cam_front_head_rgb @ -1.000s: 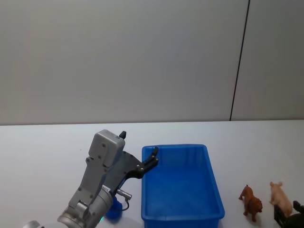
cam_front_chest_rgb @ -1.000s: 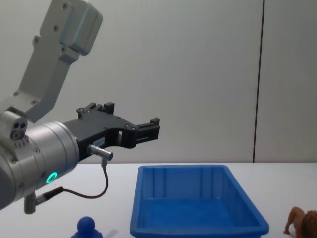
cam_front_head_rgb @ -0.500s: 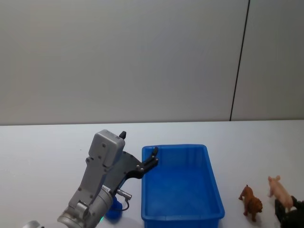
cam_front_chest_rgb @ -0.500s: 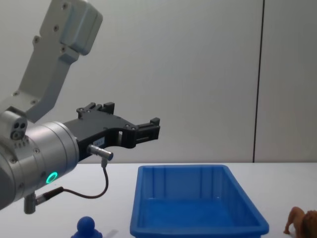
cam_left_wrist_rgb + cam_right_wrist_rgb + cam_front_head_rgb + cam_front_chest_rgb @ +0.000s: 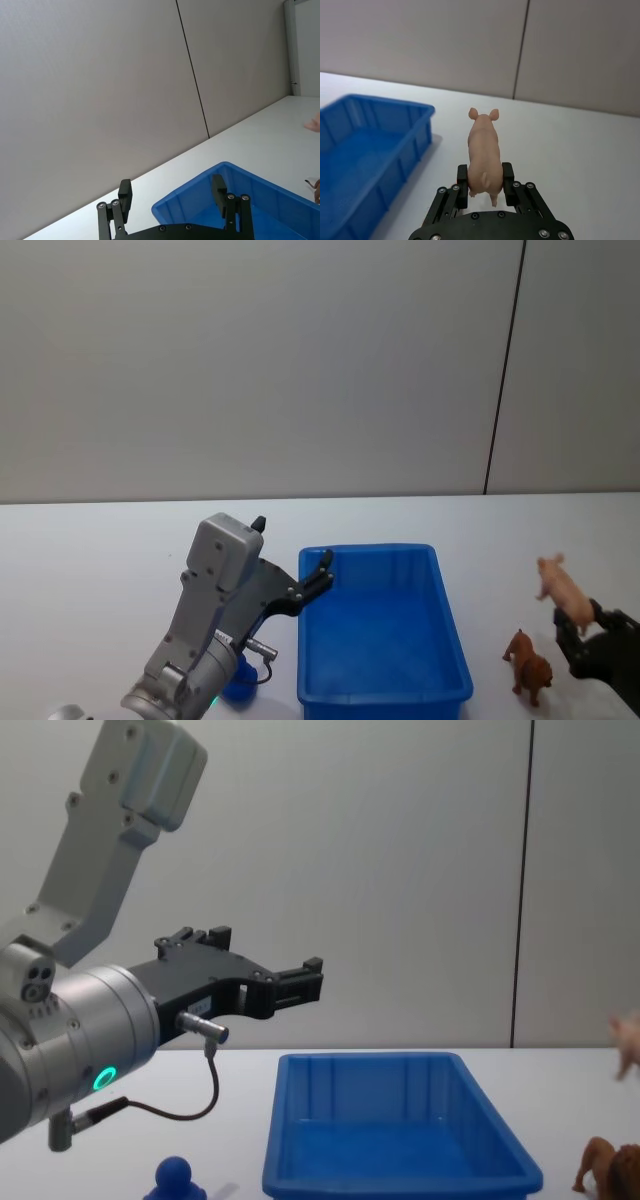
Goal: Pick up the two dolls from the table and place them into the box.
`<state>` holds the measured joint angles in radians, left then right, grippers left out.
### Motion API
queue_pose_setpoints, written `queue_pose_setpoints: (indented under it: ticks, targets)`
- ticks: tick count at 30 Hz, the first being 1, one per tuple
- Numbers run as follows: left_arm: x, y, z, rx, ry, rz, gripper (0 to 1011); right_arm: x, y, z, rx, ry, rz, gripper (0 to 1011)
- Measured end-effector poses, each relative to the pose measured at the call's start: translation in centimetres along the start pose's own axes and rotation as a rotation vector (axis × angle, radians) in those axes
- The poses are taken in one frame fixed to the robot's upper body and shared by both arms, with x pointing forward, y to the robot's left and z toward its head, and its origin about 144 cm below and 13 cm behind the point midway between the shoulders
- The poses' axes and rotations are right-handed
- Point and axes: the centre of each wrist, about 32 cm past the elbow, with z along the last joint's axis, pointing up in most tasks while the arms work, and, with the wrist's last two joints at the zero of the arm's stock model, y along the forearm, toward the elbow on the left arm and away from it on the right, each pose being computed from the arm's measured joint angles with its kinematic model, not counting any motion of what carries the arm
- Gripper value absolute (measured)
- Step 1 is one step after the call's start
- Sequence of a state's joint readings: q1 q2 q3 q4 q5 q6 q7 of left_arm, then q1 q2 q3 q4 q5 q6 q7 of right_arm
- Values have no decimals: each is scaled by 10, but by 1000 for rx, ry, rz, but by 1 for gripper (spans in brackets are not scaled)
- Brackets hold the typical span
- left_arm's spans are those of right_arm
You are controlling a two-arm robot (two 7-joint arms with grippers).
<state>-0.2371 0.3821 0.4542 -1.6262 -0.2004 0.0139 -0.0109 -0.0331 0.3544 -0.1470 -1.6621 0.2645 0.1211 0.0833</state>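
Pink pig (image 5: 484,150) in right gripper (image 5: 485,177), aloft right of box (image 5: 375,150)

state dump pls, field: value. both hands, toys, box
left hand: open, holding nothing, hovering above the box's left rim
right hand: shut on the pink pig toy, to the right of the box
pink pig toy: held above the table
brown lion toy: standing on the table, right of the box
blue figure: on the table, left of the box, under the left arm
box: blue, on the table, no toy in it
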Motion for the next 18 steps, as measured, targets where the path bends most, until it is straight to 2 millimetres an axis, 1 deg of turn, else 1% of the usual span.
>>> queue_pose_setpoints:
  ticks: [3, 10, 18]
  targets:
    - [0, 0, 0, 0, 0, 0, 1001, -3, 3, 9, 38, 4, 44, 382]
    - [0, 0, 0, 0, 0, 0, 1001, -10, 11, 22, 90, 18, 137, 382]
    - [0, 0, 0, 0, 0, 0, 1001, -23, 23, 31, 124, 41, 251, 382]
